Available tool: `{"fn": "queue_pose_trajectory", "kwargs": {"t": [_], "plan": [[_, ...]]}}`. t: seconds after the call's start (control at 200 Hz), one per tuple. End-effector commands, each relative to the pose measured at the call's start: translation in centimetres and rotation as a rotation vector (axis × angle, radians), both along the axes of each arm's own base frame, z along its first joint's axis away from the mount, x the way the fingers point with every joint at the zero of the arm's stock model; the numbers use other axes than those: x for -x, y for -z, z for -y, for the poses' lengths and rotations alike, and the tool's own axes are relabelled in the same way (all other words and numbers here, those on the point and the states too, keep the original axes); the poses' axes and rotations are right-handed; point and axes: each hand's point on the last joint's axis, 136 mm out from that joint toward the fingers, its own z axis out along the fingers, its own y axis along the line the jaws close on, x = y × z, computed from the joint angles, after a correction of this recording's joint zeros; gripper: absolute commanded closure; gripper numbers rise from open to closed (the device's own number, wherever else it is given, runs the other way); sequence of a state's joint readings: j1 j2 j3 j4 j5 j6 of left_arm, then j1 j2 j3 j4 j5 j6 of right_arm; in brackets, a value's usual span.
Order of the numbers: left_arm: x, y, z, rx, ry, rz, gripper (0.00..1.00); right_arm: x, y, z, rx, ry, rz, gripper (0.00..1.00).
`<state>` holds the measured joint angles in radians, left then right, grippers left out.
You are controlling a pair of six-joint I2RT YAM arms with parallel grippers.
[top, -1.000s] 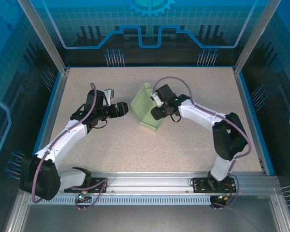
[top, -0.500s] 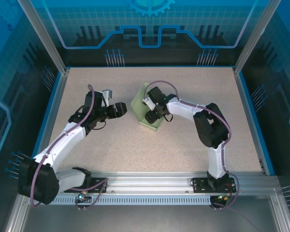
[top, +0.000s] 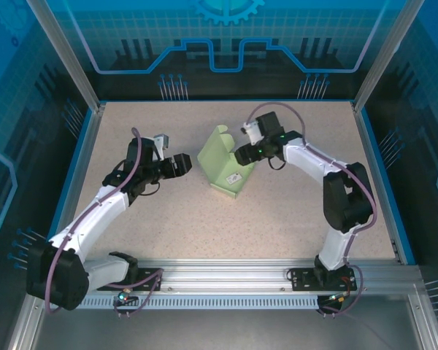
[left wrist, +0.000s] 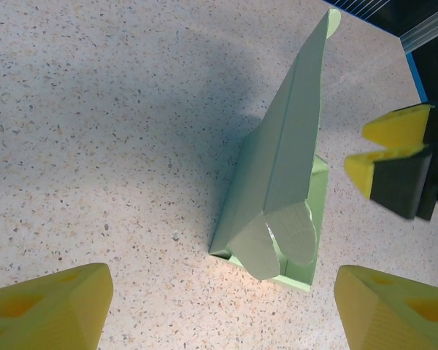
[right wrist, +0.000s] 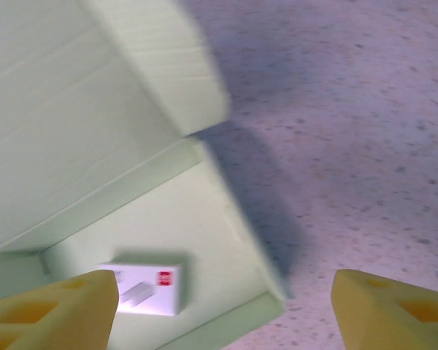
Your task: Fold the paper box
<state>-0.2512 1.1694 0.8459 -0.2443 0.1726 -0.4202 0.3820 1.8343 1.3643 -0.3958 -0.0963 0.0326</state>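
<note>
The paper box (top: pixel 225 166) sits in the middle of the table (top: pixel 292 219) between the two arms, half made: a shallow tray with its tall lid panel standing tilted and a small white tag (right wrist: pixel 142 289) lying inside. The left gripper (top: pixel 184 165) hovers just beside its left wall, fingers spread, holding nothing. The right gripper (top: pixel 242 154) is at the box's far right edge, its fingers (right wrist: pixel 51 306) also apart and empty. I'd say the lid comes next: brace the tray from the left, press the panel down along its crease, and steer the rounded tabs (left wrist: pixel 292 233) inside the walls without crumpling the thin card
</note>
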Motion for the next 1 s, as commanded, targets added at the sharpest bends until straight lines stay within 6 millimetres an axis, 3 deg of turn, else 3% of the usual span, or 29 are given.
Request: {"fn": "queue_pose_trajectory", "kwargs": {"t": [0.0, 0.14, 0.345, 0.595, 0.865, 0.991], "plan": [[0.2, -0.5, -0.1, 0.027, -0.003, 0.019, 0.18, -0.8, 2.0, -0.7, -0.082, 0.007, -0.082, 0.22], [0.4, 0.2, -0.3, 0.009, -0.011, 0.006, 0.18, -1.7, 3.9, -1.1, -0.123, 0.006, -0.149, 0.22], [0.5, 1.2, -0.7, -0.012, -0.023, -0.006, 0.17, -0.5, 5.5, -2.6, -0.160, -0.037, -0.231, 0.26], [0.7, 2.6, -1.4, -0.037, -0.050, -0.031, 0.17, 3.0, 4.9, -3.0, -0.171, -0.053, -0.248, 0.27], [1.2, 3.3, -3.6, -0.110, -0.149, -0.026, 0.16, 7.8, 4.6, -5.2, -0.182, -0.086, -0.250, 0.26], [1.8, 3.1, -3.9, -0.107, -0.157, -0.001, 0.15, 7.9, 3.5, -4.2, -0.144, -0.059, -0.178, 0.25]]}}
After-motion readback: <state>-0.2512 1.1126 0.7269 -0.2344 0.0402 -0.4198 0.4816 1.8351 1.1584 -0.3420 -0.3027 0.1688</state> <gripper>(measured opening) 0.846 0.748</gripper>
